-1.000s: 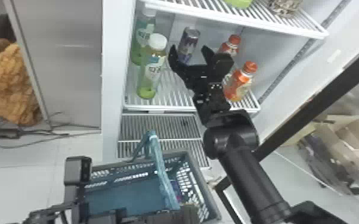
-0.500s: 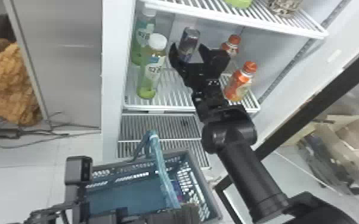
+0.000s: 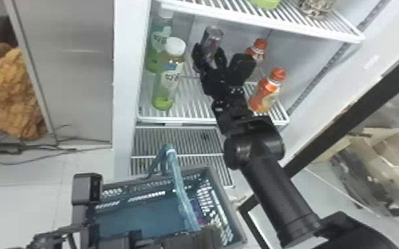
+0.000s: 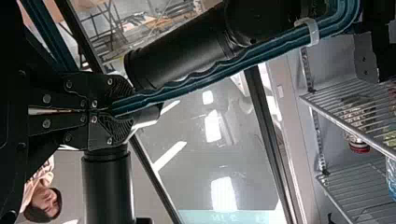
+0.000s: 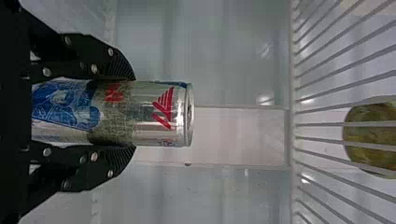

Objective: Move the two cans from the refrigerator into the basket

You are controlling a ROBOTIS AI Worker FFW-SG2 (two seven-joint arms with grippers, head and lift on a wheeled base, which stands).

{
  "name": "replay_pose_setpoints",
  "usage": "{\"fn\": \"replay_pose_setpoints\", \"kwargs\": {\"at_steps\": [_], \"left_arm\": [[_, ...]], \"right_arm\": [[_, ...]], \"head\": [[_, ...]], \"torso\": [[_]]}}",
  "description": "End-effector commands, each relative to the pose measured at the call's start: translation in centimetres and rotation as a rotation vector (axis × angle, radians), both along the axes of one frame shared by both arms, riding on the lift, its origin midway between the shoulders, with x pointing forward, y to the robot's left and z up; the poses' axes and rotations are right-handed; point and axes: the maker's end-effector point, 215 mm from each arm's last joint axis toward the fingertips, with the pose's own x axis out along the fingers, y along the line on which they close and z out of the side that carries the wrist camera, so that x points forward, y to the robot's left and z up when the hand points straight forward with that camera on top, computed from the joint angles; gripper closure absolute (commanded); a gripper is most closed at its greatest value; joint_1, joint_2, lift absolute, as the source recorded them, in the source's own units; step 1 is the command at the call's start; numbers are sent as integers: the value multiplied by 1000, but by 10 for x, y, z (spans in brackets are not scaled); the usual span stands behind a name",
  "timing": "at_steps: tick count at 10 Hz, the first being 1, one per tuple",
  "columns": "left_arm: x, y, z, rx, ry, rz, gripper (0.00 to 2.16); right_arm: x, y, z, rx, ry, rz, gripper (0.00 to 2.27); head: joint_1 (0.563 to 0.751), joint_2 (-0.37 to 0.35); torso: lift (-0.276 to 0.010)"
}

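Standing snugly between fingers of the right hand (image 3: 210, 57), one can (image 5: 149, 114).

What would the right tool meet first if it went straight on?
Beyond the can between the fingers of the right tool, probably the refrigerator's back wall. Nothing else appears in that line, though the wall's distance is unclear.

Head cam looks forward and down from above at the white fridge (image 3: 122, 82) and grey-blue plastic basket (image 3: 238, 225). Left wrist cam shares that basket's blue plastic handle (image 4: 210, 77), close up; right wrist's super close behind the silver-and-blue metal can (image 5: 159, 114) head cam also catches.
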Motion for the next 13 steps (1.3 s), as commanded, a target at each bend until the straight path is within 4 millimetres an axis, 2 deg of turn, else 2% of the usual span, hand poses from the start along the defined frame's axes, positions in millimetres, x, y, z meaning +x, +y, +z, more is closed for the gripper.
{"fn": "replay_pose_setpoints", "kwargs": {"at_steps": [1,5,7,13], "left_arm": [[0,1,0,0,1,3,1161],[1,2,-1,-3,8,8,1161],[0,2,-1,-2,11,8,1161],[1,4,-4,1,12,15,1159]], "right_arm": [[-4,3,6,27,-14,7,984],[-22,4,31,59,-71,33,978],[-38,-6,41,72,-88,36,961],[-102,-45,38,46,-34,13,958]], "head": [[695,-350],[695,-350],[695,-350],[695,-350]], "torso": [[-276],[-276],[-276],[-276]]}}
